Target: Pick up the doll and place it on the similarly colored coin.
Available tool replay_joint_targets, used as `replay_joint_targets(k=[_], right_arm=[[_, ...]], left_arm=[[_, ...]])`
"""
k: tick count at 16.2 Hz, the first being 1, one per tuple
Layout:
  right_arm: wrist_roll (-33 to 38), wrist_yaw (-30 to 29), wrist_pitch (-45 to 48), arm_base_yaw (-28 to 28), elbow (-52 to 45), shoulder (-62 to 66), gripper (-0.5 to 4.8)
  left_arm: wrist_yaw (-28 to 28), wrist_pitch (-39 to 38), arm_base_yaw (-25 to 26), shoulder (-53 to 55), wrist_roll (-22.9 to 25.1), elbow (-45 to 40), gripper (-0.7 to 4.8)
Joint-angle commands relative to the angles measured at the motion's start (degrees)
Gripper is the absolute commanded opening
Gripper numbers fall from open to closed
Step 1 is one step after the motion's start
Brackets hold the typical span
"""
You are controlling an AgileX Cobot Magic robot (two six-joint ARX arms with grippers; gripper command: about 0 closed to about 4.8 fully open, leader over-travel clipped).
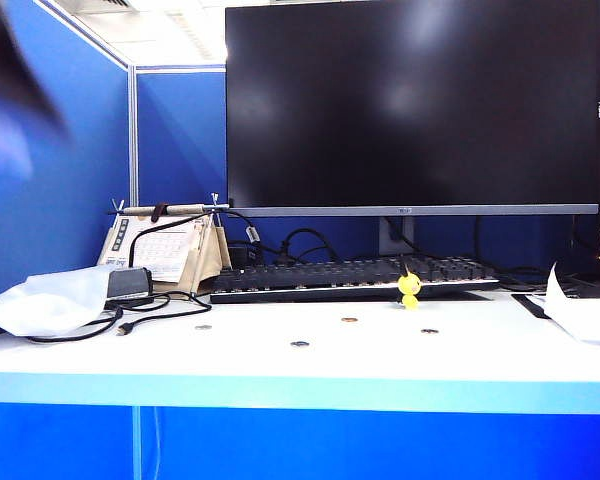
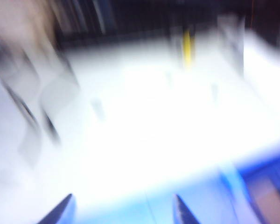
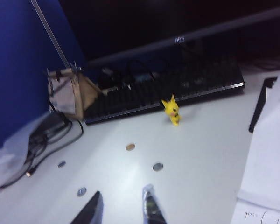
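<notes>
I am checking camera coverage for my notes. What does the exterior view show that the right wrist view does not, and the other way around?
Only the exterior view shows the whole monitor screen and the blue table front; a dark blur at its upper left may be the left arm.

Only the right wrist view shows the right gripper, jaws slightly apart and empty above the table.

Both show the yellow doll standing before the keyboard, the golden-brown coin, three grey coins and the desk calendar.
</notes>
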Motion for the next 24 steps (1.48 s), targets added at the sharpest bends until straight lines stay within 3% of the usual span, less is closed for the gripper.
replay_joint_targets(k=[1, 5, 9, 11, 14, 17, 21, 24], right_arm=[[1.2, 0.0, 2.5, 1.6, 2.1, 0.9, 1.73], [0.2, 0.7, 9.5, 5.3, 8.4, 11.4, 1.91], [-5.9, 5.8, 15.7, 10.6, 19.7, 37.1, 3.11], [-7.0, 8.6, 18.8, 14.1, 25.3, 48.5, 3.21], [-15.1, 18.8, 26.5, 21.2, 37.6, 70.1, 3.96], [-22.4, 35.9, 35.0, 25.4, 47.8, 87.3, 4.79], [-19.6, 40.6, 38.1, 25.5, 52.3, 98.9, 4.79], [-18.6, 40.6, 40.0, 24.6, 53.0, 106.8, 4.79]], left_arm=[[7.2, 1.9, 0.0, 11.7, 0.2, 4.4, 2.78], [6.3, 10.0, 0.0, 14.8, 0.1, 6.4, 2.77], [5.2, 14.7, 0.0, 14.8, 0.2, 6.4, 2.77], [5.3, 14.5, 0.0, 14.8, 0.2, 6.4, 2.77], [7.4, 12.6, 0.0, 14.9, 0.3, 6.4, 2.77], [9.7, 8.3, 0.0, 14.8, 0.5, 6.4, 2.77], [9.7, 4.8, 0.0, 14.8, 2.0, 6.4, 2.77], [9.7, 5.4, 0.0, 14.8, 4.2, 6.4, 2.77]])
